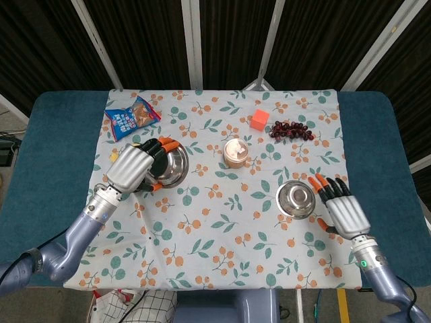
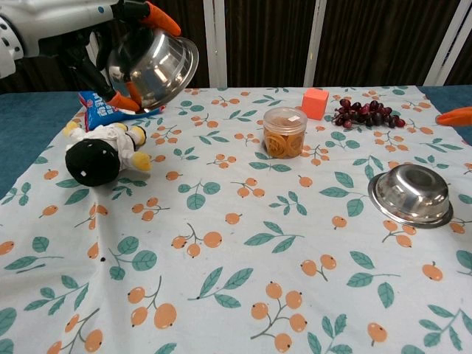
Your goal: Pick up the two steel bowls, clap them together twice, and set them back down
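Left hand (image 1: 132, 167), right hand (image 1: 345, 212): silver backs, black fingers, orange tips.

Snack bag (image 1: 132, 117), plush toy (image 2: 102, 153), jar (image 1: 236, 153), orange cube (image 1: 259, 120), grapes (image 1: 291, 130) on floral cloth (image 1: 229, 229).

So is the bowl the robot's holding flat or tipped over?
Tipped. The left hand holds the bowl up off the table, tilted on its side with the opening facing sideways.

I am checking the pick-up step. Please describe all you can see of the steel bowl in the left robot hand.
The lifted steel bowl is shiny, round and rimmed, and looks like polished metal. The left robot hand grips it around its outer sides with orange-tipped fingers. It is raised off the tablecloth and tilted, its opening facing right, in front and to the right of the snack bag.
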